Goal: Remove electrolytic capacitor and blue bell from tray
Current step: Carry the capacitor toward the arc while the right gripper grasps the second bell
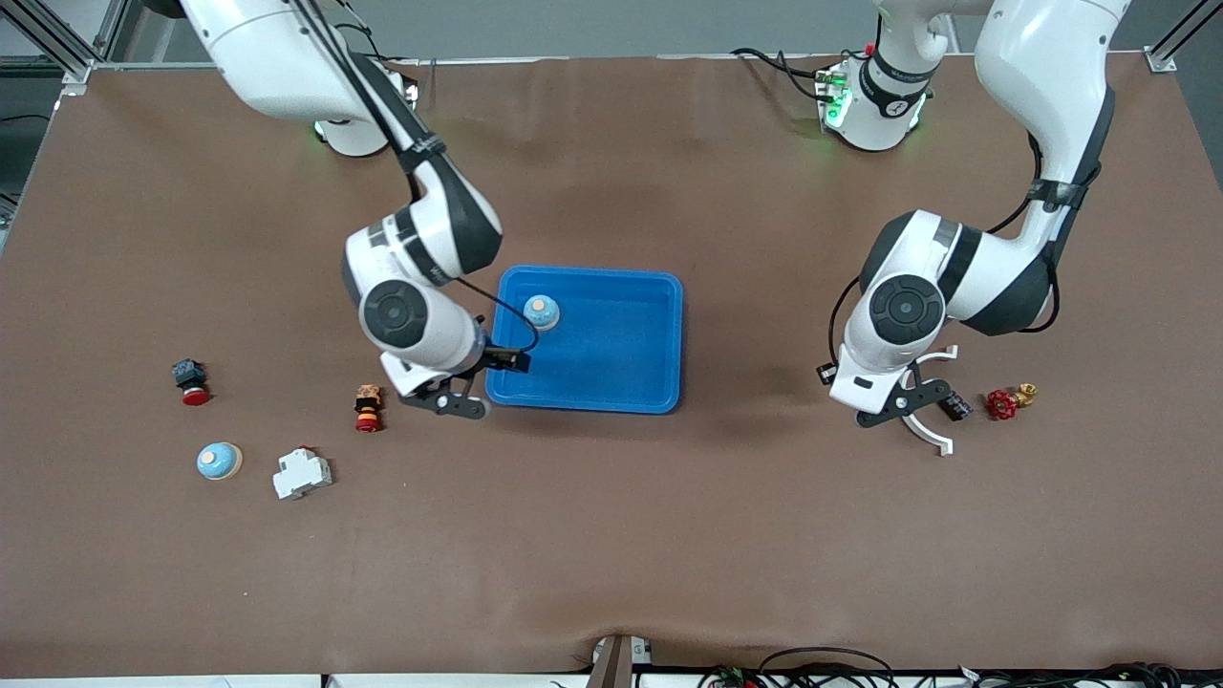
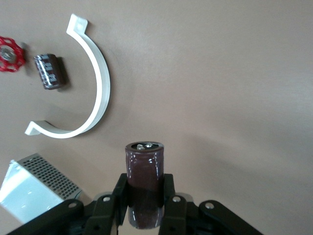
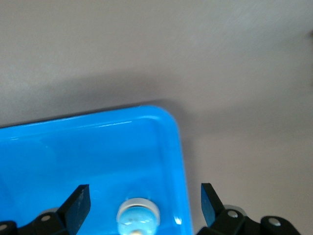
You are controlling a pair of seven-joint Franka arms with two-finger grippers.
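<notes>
Over the tray's point(image 1: 585, 406) corner nearest the right arm's end of the table hung my right gripper point(image 1: 457, 390), its fingers point(image 3: 78, 205) spread wide and holding nothing. The blue bell point(image 1: 541, 311) sat inside the tray, close to the rim on that same side. A second bell point(image 1: 219, 461) lay on the bare mat well apart, near a white breaker point(image 1: 302, 473). My left gripper point(image 1: 912, 406) was over the table toward the left arm's end, clenched on the electrolytic capacitor point(image 2: 145, 166), so that part was already clear of the tray. To finish well, I judged, the capacitor needed lowering onto open mat, away from the white curved clip point(image 2: 100, 88), before the fingers let go, since a cylinder dropped from any height would likely roll. The bell then called for the right gripper to drop squarely around its dome without catching the tray wall. The front view gave the layout but hid the held capacitor under the left wrist. Only the left wrist view showed its dark sleeve pinched between the pads, a second capacitor point(image 2: 50, 71) lying beside a red valve wheel point(image 2: 11, 54), and a corner of a grey perforated box point(image 2: 34, 186). Only the right wrist view showed the bell framed between my open fingers.
</notes>
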